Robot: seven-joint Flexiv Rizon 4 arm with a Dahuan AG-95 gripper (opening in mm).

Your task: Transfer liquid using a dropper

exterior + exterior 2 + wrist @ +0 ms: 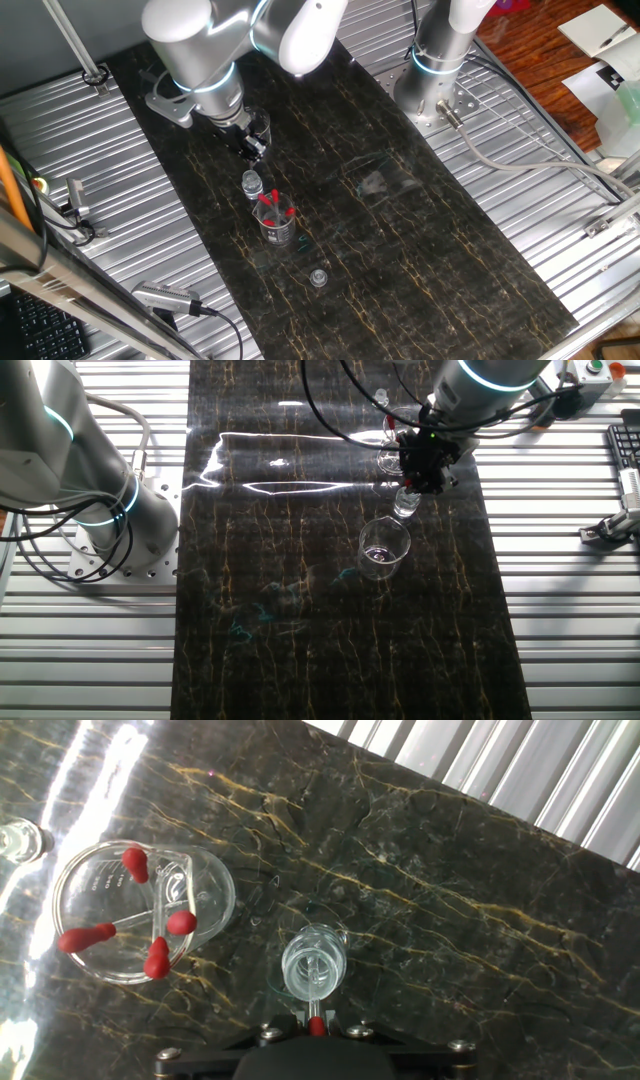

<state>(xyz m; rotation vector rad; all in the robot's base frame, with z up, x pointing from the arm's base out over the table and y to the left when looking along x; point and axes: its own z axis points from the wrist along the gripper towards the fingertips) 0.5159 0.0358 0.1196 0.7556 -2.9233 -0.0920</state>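
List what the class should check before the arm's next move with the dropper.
1. Dropper gripped: ok, its red bulb sits between the fingers.
2. Vial uncapped and upright: ok.
3. Dropper lined up over the vial mouth: ok in the hand view; tip depth cannot tell.
4. Liquid drawn into the dropper: cannot tell.
5. Beaker of spare droppers apart from the vial: ok.
6. Second beaker upright beside the vial: ok.

gripper [316, 1032] fingers cut off by bottom edge in hand view; held dropper [316, 1022] partly hidden, red bulb and clear stem showing. jaw gap unclear.
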